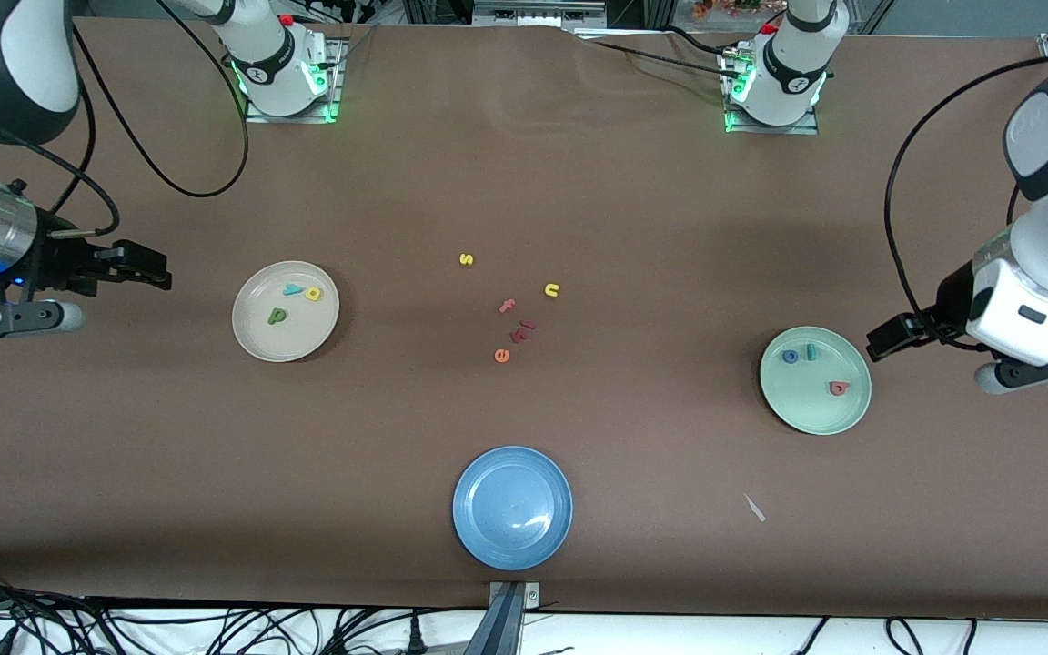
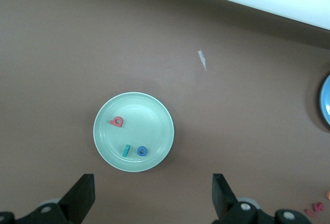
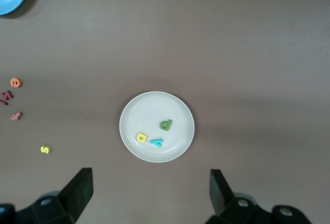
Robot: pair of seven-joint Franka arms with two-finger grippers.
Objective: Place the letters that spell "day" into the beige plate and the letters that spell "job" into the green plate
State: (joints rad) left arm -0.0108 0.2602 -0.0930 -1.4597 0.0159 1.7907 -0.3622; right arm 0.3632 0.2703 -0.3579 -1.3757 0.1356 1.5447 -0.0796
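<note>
Front view says it's sorted: d, a and y (image 1: 295, 301) sit in the beige plate (image 1: 256, 344), j, o and b (image 1: 812, 367) in the green plate (image 1: 815, 417). Left gripper (image 2: 153, 195) above the green plate and right gripper (image 3: 150, 193) above the beige plate hang with fingers apart, empty, apparently finished.
</note>
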